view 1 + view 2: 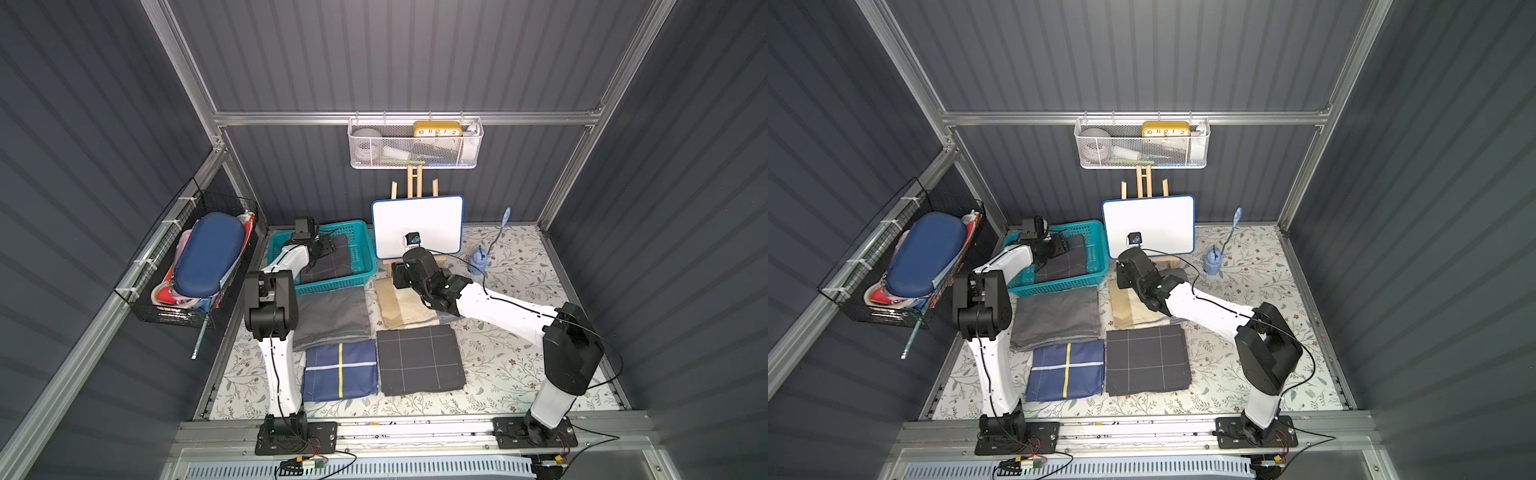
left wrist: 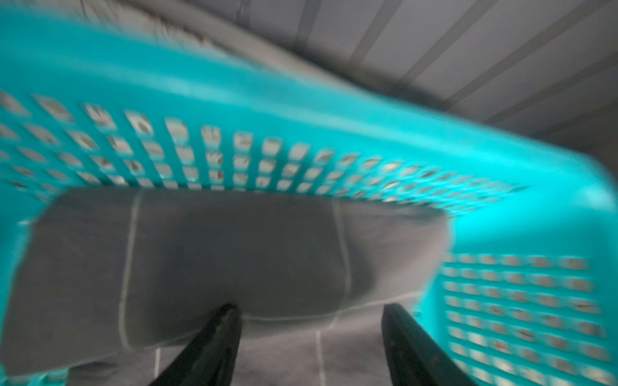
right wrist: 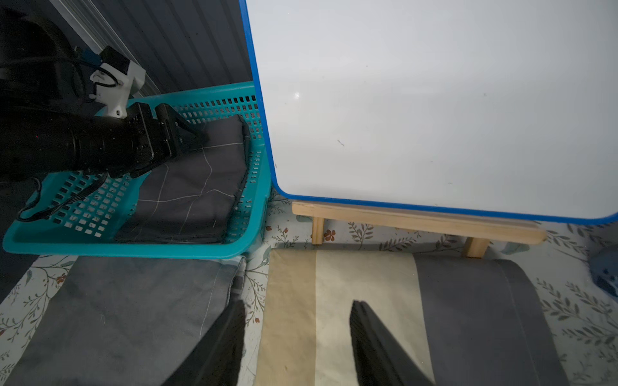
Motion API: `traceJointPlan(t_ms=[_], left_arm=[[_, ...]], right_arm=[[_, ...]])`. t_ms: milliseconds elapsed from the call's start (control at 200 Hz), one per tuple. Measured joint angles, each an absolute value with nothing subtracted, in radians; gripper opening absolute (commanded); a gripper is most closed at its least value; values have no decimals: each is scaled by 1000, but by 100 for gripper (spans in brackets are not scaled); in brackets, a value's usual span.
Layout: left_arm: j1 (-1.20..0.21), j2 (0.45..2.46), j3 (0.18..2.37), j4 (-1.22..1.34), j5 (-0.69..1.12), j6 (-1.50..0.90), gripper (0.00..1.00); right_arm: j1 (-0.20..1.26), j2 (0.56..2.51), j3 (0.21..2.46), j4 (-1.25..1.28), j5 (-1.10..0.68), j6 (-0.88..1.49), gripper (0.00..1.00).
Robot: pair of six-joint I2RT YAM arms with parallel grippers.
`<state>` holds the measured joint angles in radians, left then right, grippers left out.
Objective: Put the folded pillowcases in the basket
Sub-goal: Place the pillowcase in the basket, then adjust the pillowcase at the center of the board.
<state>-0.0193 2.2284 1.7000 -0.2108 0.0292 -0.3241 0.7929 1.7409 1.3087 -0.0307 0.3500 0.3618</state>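
dark checked pillowcase [image 1: 332, 266] lies flat inside the teal basket [image 1: 359, 249], directly beneath the left gripper [image 2: 311, 310], jaws apart, gripping nothing; right gripper [image 3: 298, 305] likewise spread, farther off over the beige cloth [image 3: 291, 284]

My left wrist view is smeared: the basket [image 2: 301, 100] lattice and grey pillowcase [image 2: 234, 250] blur together. The frame cuts off my left gripper [image 2: 309, 309] and my right gripper [image 3: 297, 304] alike. In both top views my left arm [image 1: 291, 257] hides the basket's near corner — what lies in the white mesh basket [image 1: 415, 160] is too small to tell.
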Motion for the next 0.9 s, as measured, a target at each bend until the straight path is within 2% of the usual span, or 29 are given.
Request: traceJointPlan(t_ms=[310,435,525,705,900], left_arm=[[11,2299,1780,-224,-25,-276,70],[13,2294,1777,-211,-27,-257,77],[12,2268,1740,-197,2,-250,84],[-28,2125,1638,-199,33,-262,94],[-178,1835,1523,-199,0,-291,99]], right_arm=[[793,1654,1182,-34,350,396,55],[793,1615,1140,-45,367,403,56],[793,1586,1121,-65,395,402,56],[767,1525,1111,-150,444,396,56],[629,1411,1072,-258,410,411,57]])
